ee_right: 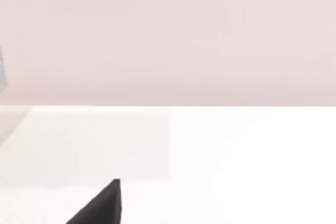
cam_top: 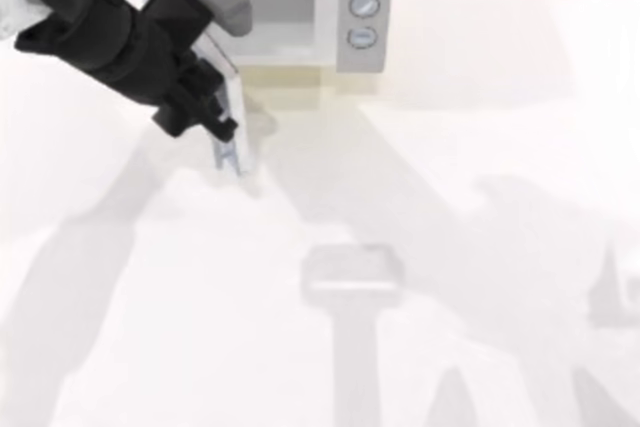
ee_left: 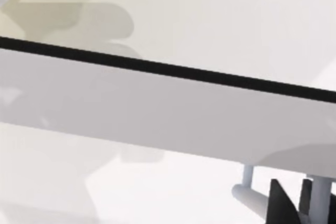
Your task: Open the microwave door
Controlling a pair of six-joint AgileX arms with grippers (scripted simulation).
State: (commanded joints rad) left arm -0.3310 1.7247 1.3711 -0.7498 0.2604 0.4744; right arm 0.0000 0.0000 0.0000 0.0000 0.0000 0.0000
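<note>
Nearest the overhead camera is the left arm, reaching in from the desk's far left corner. Its left gripper (cam_top: pixel 222 132) sits at the free end of the door (cam_top: pixel 232 107). In the left wrist view the door's edge (ee_left: pixel 157 114) fills the frame as a pale band with a dark seam, and a handle bar (ee_left: pixel 252 198) shows beside the dark fingertips (ee_left: pixel 281 205). The claw appears closed narrowly about this handle, judging by how the fingers flank the bar; contact itself is partly hidden.

Task object location: the microwave (cam_top: pixel 300 17) stands at the desk's far edge, left of centre. Its two knobs (cam_top: pixel 363 21) are on the panel at its right end.

Progress, as judged from the overhead view:
- Done: the door is swung well out from the front, standing roughly square to it and projecting toward the desk's near edge. The cavity (cam_top: pixel 275 7) is exposed.
- Left: little, if any. The door could swing slightly wider, after which the claw should release.

Right gripper (ee_right: pixel 100 208): only a dark fingertip shows in its own wrist view, over bare desk (ee_right: pixel 210 156). Whether its claw is wide or narrow cannot be told. The right arm is absent from the overhead view.
</note>
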